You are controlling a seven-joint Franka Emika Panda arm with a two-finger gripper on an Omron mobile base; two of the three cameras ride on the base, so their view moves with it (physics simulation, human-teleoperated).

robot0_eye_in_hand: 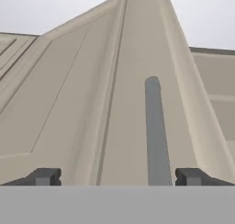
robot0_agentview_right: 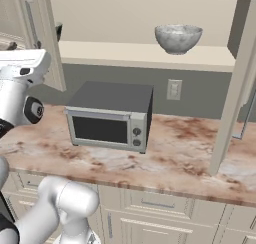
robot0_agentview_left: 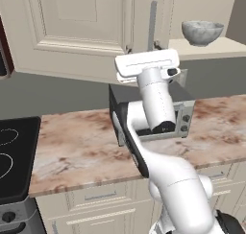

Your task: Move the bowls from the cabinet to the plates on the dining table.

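One mottled grey bowl point(robot0_agentview_left: 202, 32) point(robot0_agentview_right: 178, 38) stands on the open cabinet's shelf point(robot0_agentview_right: 150, 55). The cabinet's left door point(robot0_agentview_left: 81, 31) point(robot0_eye_in_hand: 92, 103) is swung out, and its silver bar handle point(robot0_agentview_left: 153, 24) point(robot0_eye_in_hand: 156, 131) runs upright along its edge. My gripper point(robot0_eye_in_hand: 118, 177) is open and faces that door closely. The handle lies between the fingertips point(robot0_eye_in_hand: 193, 176), nearer the right one, and nothing is held. In the base views the white hand point(robot0_agentview_left: 146, 65) point(robot0_agentview_right: 20, 65) is left of the bowl and below shelf level. The plates and the dining table are out of view.
A grey microwave point(robot0_agentview_left: 180, 120) point(robot0_agentview_right: 110, 118) sits on the marble counter point(robot0_agentview_left: 72, 146) under the shelf, just past my forearm. A black cooktop point(robot0_agentview_left: 14, 156) lies at the left. The cabinet's right door point(robot0_agentview_right: 240, 88) hangs open over the counter.
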